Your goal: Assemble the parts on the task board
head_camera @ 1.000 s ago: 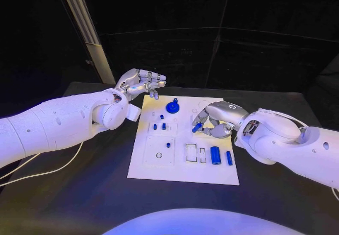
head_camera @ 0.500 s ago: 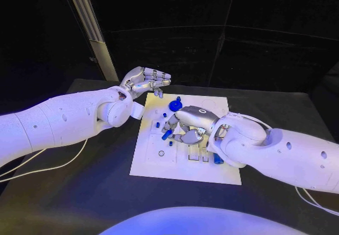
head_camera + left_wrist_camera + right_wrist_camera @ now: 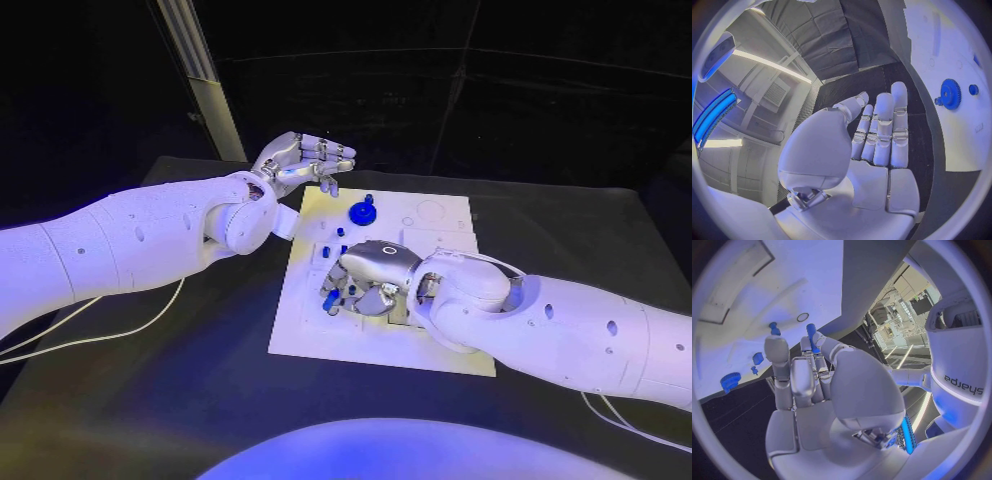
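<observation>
On the black worktop [image 3: 188, 370], my right hand [image 3: 368, 280] pinches a blue peg [image 3: 330, 298] over the white board [image 3: 447, 215], mid-frame; my left hand [image 3: 300, 160], fingers curled, holds nothing at upper left.

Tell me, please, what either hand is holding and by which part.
The right hand pinches a small blue part by one end; the left hand holds nothing.

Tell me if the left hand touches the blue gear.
Apart. The head view shows the left hand raised beyond the board's corner, with bare board between it and the gear.
</observation>
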Controlling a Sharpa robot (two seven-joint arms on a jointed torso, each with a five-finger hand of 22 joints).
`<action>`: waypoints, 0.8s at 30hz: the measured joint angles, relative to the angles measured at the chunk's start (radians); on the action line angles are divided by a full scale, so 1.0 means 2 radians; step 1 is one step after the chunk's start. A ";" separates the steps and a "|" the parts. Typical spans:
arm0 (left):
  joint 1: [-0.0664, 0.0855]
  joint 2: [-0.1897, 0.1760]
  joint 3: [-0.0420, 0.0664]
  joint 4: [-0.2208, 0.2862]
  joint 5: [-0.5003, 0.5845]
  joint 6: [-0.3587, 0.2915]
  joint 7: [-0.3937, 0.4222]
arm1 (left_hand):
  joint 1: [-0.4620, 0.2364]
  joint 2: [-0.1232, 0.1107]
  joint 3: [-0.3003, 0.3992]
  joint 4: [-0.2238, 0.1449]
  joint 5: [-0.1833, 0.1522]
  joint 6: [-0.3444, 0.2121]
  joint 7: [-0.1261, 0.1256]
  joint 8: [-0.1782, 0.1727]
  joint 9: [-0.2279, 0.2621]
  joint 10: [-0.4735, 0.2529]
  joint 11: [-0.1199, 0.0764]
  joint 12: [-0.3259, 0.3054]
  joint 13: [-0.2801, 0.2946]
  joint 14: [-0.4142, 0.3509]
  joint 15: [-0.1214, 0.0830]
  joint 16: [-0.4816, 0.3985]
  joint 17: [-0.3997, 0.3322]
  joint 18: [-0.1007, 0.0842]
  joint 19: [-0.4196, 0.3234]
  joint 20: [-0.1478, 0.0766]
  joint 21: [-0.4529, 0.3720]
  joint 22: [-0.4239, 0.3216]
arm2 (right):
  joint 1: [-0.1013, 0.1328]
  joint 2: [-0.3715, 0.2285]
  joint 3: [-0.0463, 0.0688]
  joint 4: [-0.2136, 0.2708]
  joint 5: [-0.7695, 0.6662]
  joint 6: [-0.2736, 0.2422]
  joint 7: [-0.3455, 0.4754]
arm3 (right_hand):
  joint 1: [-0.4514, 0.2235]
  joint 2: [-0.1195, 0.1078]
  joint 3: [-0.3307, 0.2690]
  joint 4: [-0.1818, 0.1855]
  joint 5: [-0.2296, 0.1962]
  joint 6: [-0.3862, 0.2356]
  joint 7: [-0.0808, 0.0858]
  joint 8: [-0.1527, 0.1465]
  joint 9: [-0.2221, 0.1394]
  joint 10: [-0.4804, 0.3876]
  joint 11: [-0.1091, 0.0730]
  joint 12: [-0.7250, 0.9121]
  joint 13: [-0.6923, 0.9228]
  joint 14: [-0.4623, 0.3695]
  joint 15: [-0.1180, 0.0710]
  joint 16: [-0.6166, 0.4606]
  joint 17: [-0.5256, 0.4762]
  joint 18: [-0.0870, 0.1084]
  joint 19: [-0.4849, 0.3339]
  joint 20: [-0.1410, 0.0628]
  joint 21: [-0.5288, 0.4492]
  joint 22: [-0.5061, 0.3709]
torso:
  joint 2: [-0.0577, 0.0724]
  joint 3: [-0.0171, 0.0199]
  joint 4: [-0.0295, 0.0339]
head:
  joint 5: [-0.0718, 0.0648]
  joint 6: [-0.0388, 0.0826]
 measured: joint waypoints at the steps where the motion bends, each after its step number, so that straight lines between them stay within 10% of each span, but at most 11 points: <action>1: 0.000 0.000 0.000 0.000 0.000 0.000 0.000 | 0.000 0.000 0.000 0.000 0.000 0.000 0.000 0.000 0.000 0.000 0.000 0.000 0.000 0.000 0.000 0.000 0.000 0.000 0.000 0.000 0.000 0.000 | 0.000 0.001 0.000 -0.001 -0.002 0.002 0.000 | 0.000 0.000 0.000 0.000 0.000 0.000 0.000 0.000 0.000 0.000 0.000 0.000 0.000 0.000 0.000 0.000 0.000 0.000 0.000 0.000 0.000 0.000 | 0.000 0.0000 0.0000 | 0.000 0.000; 24: 0.000 0.002 0.000 -0.002 0.000 0.002 -0.001 | 0.000 0.000 0.000 0.000 0.000 0.000 0.000 0.000 0.000 0.000 0.000 0.000 0.000 0.000 0.000 0.000 0.000 0.000 0.000 0.000 0.000 0.000 | -0.002 0.004 -0.001 -0.006 -0.053 0.029 -0.022 | -0.006 -0.001 0.003 0.000 0.000 0.001 0.001 -0.003 0.000 0.000 0.000 0.000 0.000 0.000 0.000 0.000 0.000 0.000 0.000 0.000 0.000 0.000 | 0.000 0.0000 -0.0003 | 0.000 -0.002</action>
